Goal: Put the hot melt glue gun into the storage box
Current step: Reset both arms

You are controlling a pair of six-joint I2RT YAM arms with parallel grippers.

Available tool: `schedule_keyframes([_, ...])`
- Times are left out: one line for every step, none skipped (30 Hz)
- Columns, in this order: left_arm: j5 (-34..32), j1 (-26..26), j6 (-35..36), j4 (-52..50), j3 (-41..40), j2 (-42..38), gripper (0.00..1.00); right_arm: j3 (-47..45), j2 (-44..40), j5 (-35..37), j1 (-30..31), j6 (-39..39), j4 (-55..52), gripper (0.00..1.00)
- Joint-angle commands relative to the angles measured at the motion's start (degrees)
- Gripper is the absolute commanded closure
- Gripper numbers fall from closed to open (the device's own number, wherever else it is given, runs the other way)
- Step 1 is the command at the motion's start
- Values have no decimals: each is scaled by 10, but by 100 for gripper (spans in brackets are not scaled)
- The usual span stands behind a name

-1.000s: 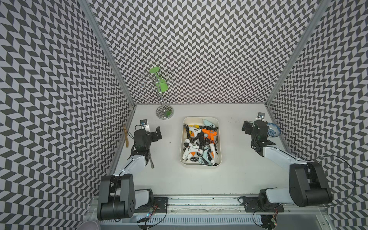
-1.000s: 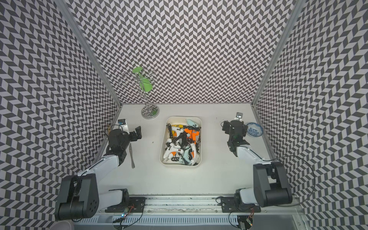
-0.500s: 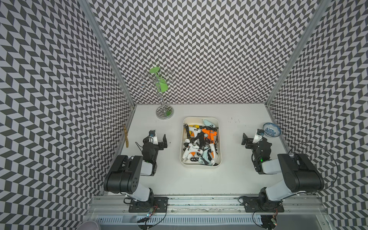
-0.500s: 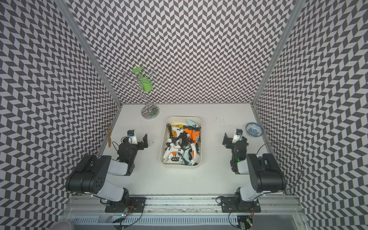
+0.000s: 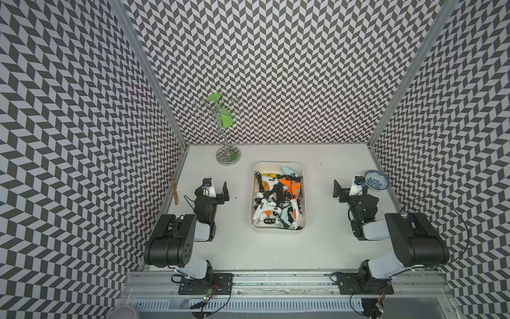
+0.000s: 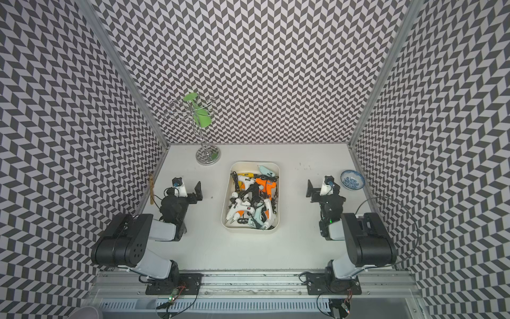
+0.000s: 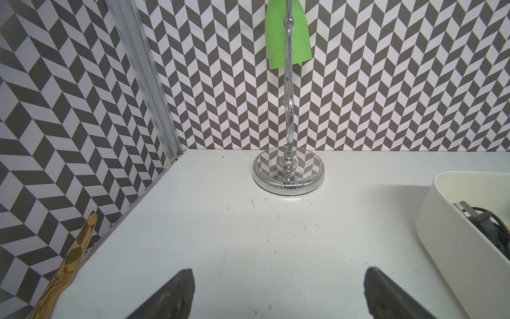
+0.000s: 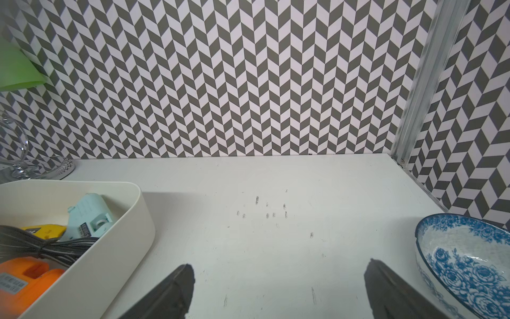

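The cream storage box (image 5: 251, 204) (image 6: 222, 210) stands mid-table and holds several hot melt glue guns tangled with black cords, among them an orange one (image 5: 291, 187) (image 6: 266, 186) and a white one (image 5: 263, 211). Every glue gun I see lies inside it. My left gripper (image 5: 212, 190) (image 6: 183, 190) rests left of the box, open and empty. My right gripper (image 5: 350, 190) (image 6: 323, 190) rests to its right, likewise open and empty. Only bare table lies between the left gripper's (image 7: 278, 276) fingers. The same is true of the right gripper (image 8: 279, 269).
A chrome stand (image 5: 227, 158) with a green piece hanging on it stands at the back left. A blue-patterned bowl (image 5: 376, 180) (image 8: 463, 256) sits just right of the right gripper. A gold serrated tool (image 5: 174, 190) (image 7: 74, 254) lies along the left wall.
Both arms have folded back from a stretched pose, their elbows moved away from the front rail. Both grippers stay open and empty.
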Motion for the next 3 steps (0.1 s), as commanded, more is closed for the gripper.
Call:
schedule_keyframes([8, 1, 3, 17, 5, -1, 0, 1, -3, -6, 2, -4, 28, 1])
schedule_keyframes([8, 1, 3, 18, 5, -2, 0, 2, -2, -6, 1, -4, 25, 1])
schedule_keyframes([8, 1, 3, 18, 5, -3, 1, 6, -1, -6, 2, -3, 19, 1])
